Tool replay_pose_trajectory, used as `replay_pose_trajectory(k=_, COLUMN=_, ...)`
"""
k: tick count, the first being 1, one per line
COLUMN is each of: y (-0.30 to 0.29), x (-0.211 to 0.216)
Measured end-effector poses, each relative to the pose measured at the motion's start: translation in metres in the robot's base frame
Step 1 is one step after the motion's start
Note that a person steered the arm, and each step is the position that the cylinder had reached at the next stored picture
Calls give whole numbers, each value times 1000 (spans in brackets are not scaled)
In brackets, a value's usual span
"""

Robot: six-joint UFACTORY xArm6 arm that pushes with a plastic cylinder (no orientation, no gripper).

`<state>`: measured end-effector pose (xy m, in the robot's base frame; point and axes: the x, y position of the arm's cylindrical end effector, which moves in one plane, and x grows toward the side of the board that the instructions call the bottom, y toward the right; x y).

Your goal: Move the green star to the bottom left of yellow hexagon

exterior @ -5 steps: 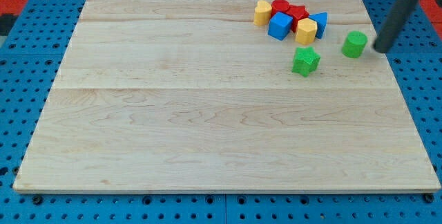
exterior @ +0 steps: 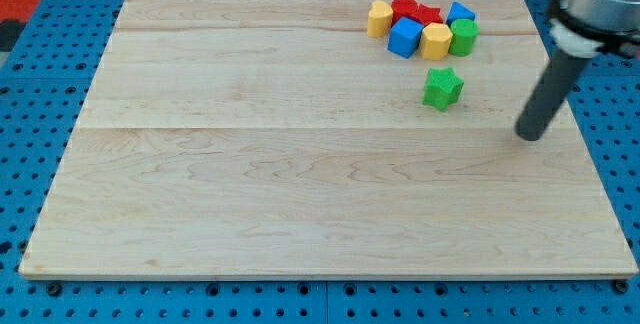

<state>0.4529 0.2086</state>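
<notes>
The green star (exterior: 442,88) lies on the wooden board (exterior: 300,164), alone, just below a cluster of blocks at the view's top right. The yellow hexagon (exterior: 436,41) sits at the lower edge of that cluster, directly above the star with a small gap between them. My tip (exterior: 530,135) rests on the board to the right of the star and a little lower, well apart from it and touching no block.
In the cluster, a green cylinder (exterior: 463,36) touches the hexagon's right side and a blue cube (exterior: 405,36) its left. A yellow block (exterior: 379,18), red blocks (exterior: 407,8) and a blue block (exterior: 460,12) sit behind. The board's right edge is near the tip.
The green cylinder now sits up against the yellow hexagon's right side, and the cluster has shifted slightly. My tip has moved down and a little left. The green star has not moved.
</notes>
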Motion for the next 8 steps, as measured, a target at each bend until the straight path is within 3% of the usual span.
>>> replay_pose_trajectory(k=2, y=-63, x=-98)
replay_pose_trajectory(k=3, y=-45, x=-90)
replay_pose_trajectory(k=4, y=-63, x=-59)
replay_pose_trajectory(k=5, y=-138, x=-63)
replay_pose_trajectory(k=7, y=-74, x=-88)
replay_pose_trajectory(k=8, y=-97, x=-122)
